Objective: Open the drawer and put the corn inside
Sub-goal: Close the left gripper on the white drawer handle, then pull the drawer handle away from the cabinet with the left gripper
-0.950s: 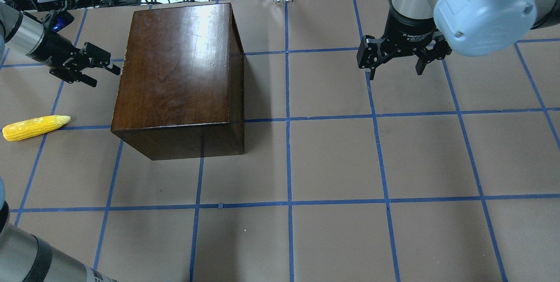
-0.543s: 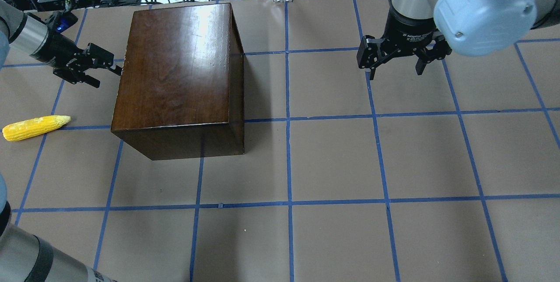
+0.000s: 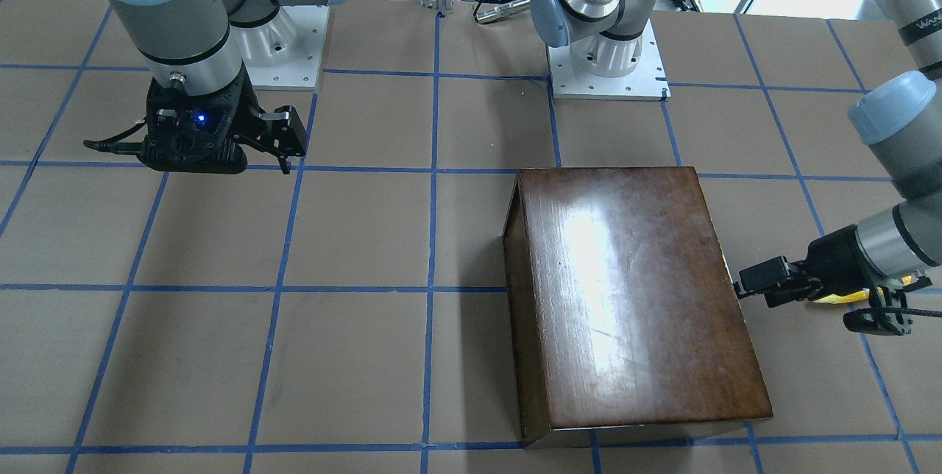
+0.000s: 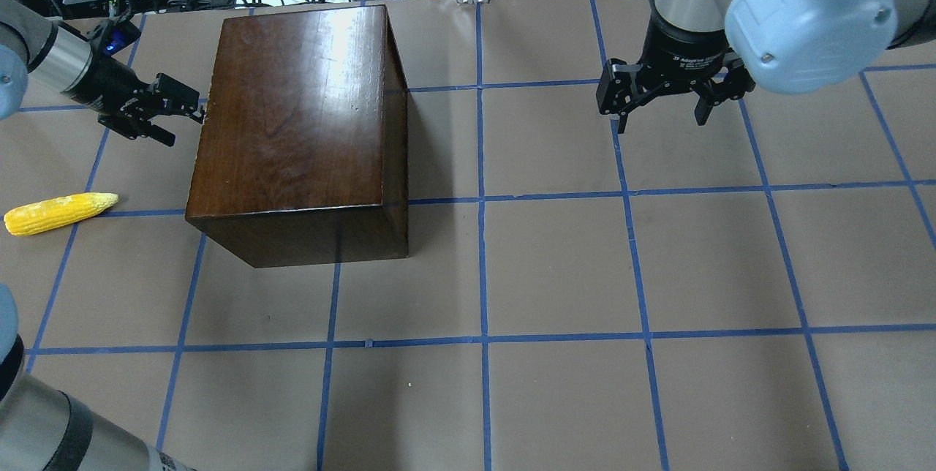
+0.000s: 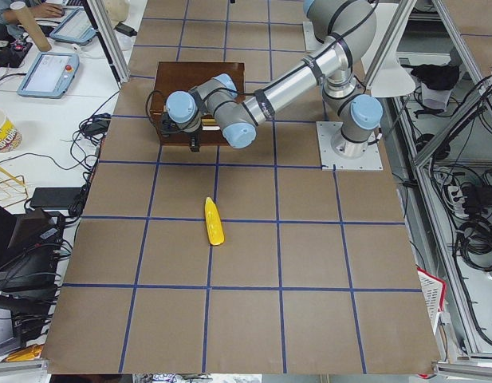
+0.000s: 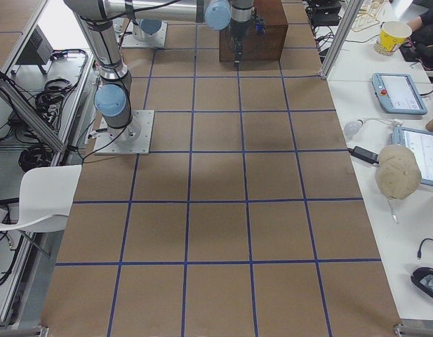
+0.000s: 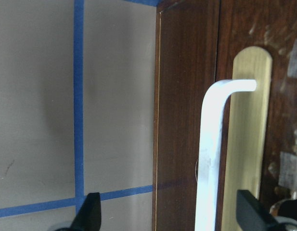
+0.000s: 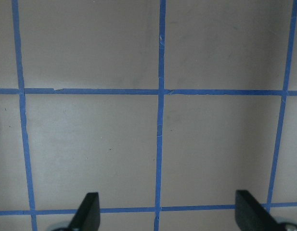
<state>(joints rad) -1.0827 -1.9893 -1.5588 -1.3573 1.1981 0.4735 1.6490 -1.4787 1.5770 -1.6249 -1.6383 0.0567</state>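
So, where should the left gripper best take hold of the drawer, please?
By the pale bar handle on its dark front panel, approached head-on from the robot's left; the bar stands off the panel, so the open left gripper can close across it.

A brown tabletop (image 4: 556,266) gridded with blue tape (image 4: 482,273) has a tablet (image 6: 398,93), beige cap (image 6: 397,172) and paper cup (image 6: 394,36) alongside, and a white chair (image 6: 37,200) opposite.

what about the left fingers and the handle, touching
Apart. The left wrist view shows the handle between the open fingers, with gaps on both sides.
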